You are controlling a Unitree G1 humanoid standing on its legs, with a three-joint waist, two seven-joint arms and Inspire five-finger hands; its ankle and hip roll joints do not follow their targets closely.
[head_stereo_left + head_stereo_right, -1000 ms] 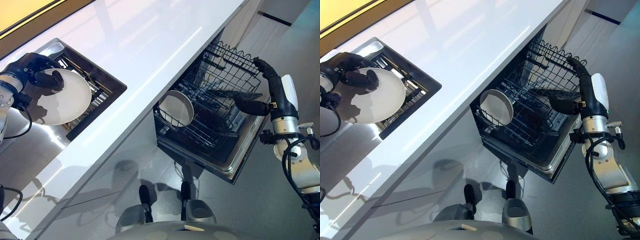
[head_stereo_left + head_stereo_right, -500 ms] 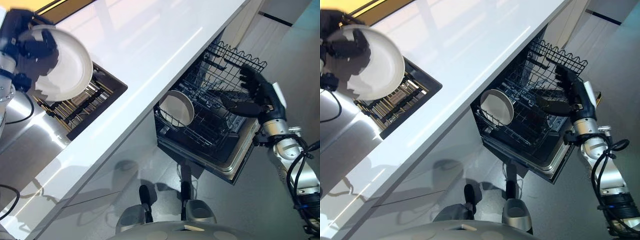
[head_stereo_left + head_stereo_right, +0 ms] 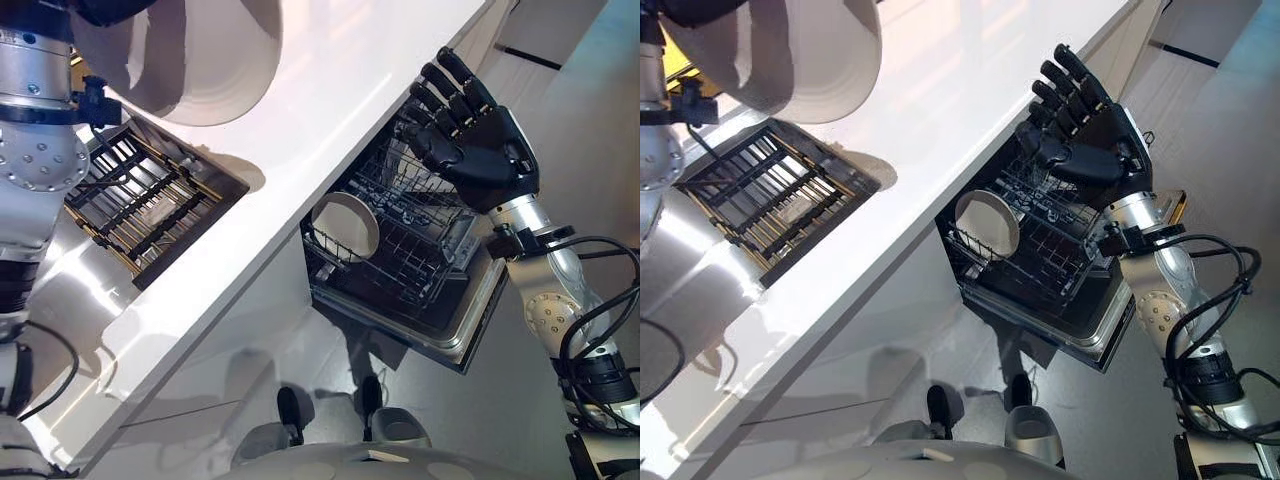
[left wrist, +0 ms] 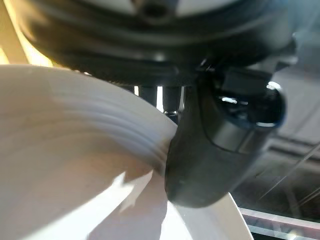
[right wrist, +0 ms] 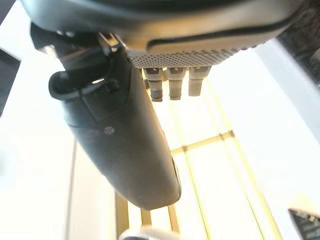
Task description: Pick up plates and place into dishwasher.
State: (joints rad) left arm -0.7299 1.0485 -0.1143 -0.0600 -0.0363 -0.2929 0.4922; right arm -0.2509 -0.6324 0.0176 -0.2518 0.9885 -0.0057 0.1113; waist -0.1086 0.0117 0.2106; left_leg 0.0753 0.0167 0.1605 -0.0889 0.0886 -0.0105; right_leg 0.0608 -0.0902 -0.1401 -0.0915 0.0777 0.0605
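1. Left-hand point(image 3: 110, 10) grip is seen at the top edge of the left eye view, where a white plate point(image 3: 190, 60) is held raised above the white countertop point(image 3: 330, 90). Below it, a dark dish rack point(image 3: 150, 200) is set into the steel sink area. The right hand point(image 3: 470, 135) is held up with fingers straight and spread, grasping nothing, in front of the open dishwasher point(image 3: 400, 270). A second white plate point(image 3: 345, 225) is stood on edge in the dishwasher's lower wire rack point(image 3: 390, 265).

2. In the right eye view the same layout is shown: the raised plate point(image 3: 800, 50) at the top, the empty-handed right hand point(image 3: 1080, 130) over the wire rack, and the standing plate point(image 3: 987, 222) inside it.

3. In the left wrist view, the plate's rim point(image 4: 75, 165) is pinched by the dark thumb point(image 4: 215, 150).

4. In the right wrist view, the right thumb point(image 5: 125, 135) is seen extended, touching nothing.
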